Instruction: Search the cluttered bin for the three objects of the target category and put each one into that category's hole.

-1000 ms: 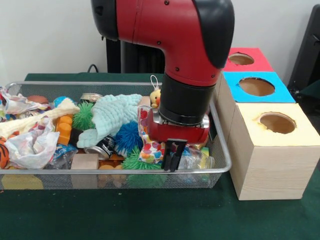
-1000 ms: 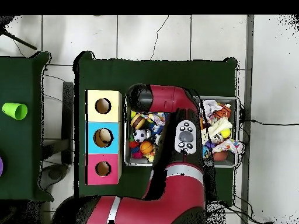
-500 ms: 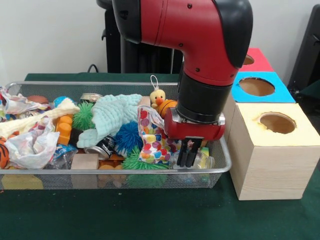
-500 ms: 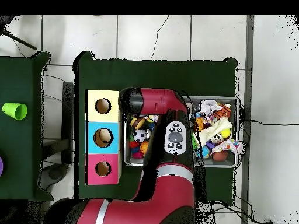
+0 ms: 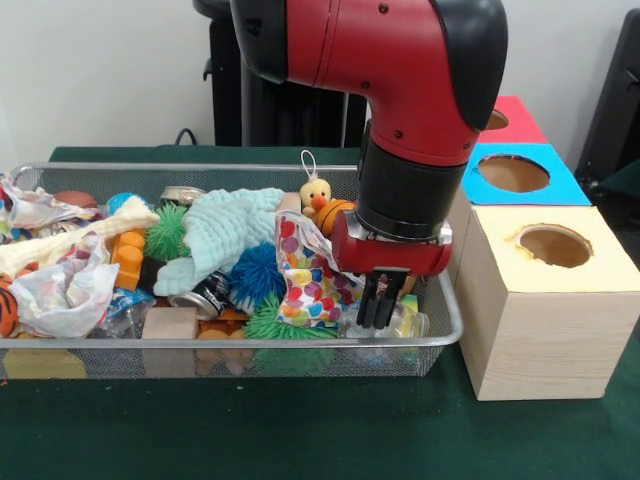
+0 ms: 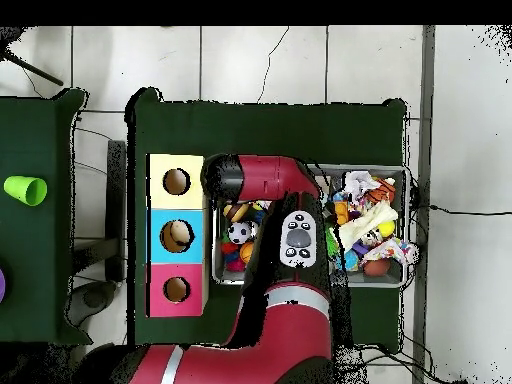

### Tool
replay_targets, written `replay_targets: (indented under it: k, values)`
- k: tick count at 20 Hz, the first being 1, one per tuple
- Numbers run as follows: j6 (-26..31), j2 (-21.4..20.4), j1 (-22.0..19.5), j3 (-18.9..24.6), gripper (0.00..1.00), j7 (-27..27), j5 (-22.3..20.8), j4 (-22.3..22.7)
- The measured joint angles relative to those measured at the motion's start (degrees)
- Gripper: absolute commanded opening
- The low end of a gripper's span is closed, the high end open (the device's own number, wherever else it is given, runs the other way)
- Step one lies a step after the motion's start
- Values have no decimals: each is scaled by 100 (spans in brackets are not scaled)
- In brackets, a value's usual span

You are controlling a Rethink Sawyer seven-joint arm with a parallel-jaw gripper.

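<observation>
The wire mesh bin (image 5: 445, 300) is packed with toys and scraps: a mint green cloth (image 5: 232, 232), a blue spiky ball (image 5: 256, 272), a polka-dot pouch (image 5: 308, 280), a yellow duck (image 5: 316, 193), a small basketball (image 5: 334, 213) and a can (image 5: 204, 294). My gripper (image 5: 378, 302) hangs at the bin's right end with its fingers close together, shut, and its tips are down among clear plastic wrappers (image 5: 405, 320). Three boxes with holes stand to the right: yellow (image 5: 555, 245), blue (image 5: 513, 172) and red (image 5: 495, 118). In the overhead view the arm (image 6: 298, 236) hides the gripper.
Crumpled plastic bags (image 5: 62, 290), an orange block (image 5: 128, 255), a wooden block (image 5: 170, 324) and green spiky balls (image 5: 167, 232) fill the bin's left half. From above, a soccer ball (image 6: 238, 232) lies near the boxes (image 6: 176, 236). A green cup (image 6: 25, 189) stands on a side table.
The arm has shifted right along the bin, from over the polka-dot pouch to the bin's right end, uncovering the duck and basketball. It has barely moved in the last half second.
</observation>
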Motion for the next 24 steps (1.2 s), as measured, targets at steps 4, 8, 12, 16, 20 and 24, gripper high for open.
replay_targets:
  k: [4,8,12,16,20,24]
  values:
    - [-127,-51,-1,0,0,0,1,81]
    - [-334,-113,0,-1,0,0,0,218]
    - [-457,-131,2,-2,0,0,0,290]
    - [-457,-131,2,-2,0,0,1,291]
    - [-471,-131,16,-10,0,0,1,290]
    - [-529,-130,59,-41,0,0,0,291]
